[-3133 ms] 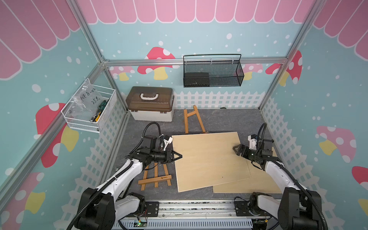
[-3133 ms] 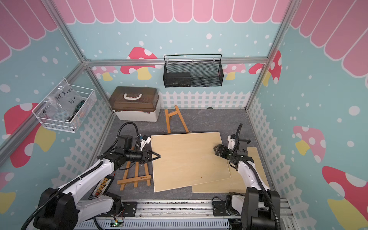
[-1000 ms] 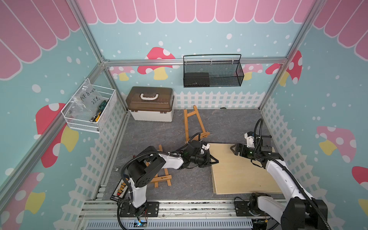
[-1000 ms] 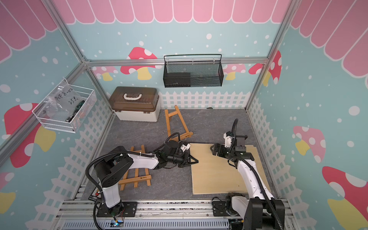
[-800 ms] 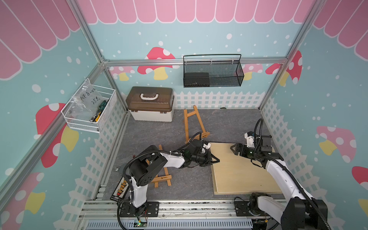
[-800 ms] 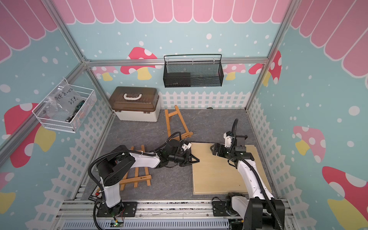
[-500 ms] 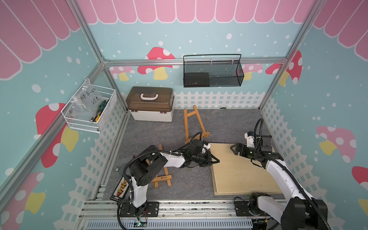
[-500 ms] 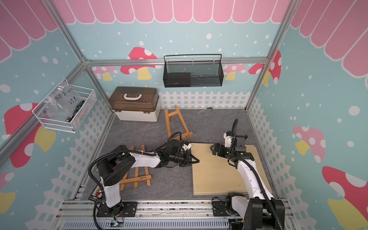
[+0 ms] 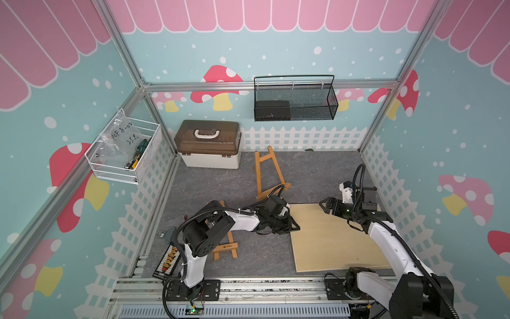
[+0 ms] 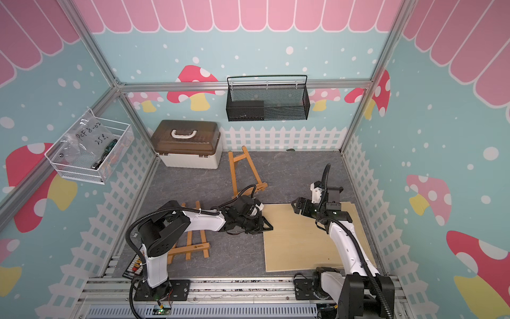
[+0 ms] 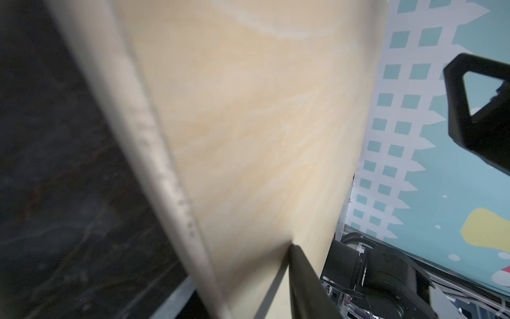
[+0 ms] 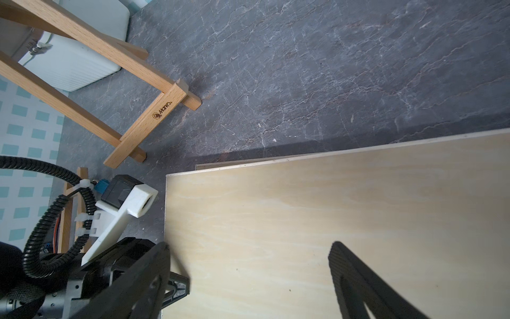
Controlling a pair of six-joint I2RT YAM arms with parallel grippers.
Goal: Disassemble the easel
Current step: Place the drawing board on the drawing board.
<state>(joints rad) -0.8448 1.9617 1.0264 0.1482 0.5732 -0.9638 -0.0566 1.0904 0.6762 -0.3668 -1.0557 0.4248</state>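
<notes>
Wooden far easel (image 9: 258, 174) stood at far centre and the near easel (image 9: 225, 246) at left under the left arm (image 9: 242, 221), both clear of the boards (image 9: 334, 243) stacked flat at right. The left gripper (image 9: 294, 224), part open and empty, sat at the boards' left edge; the right gripper (image 9: 325, 206), wide open and empty, hovered over their far edge. If drawn back with a jaw low on the wood, the left arm could drag the boards askew or knock the near easel.
</notes>
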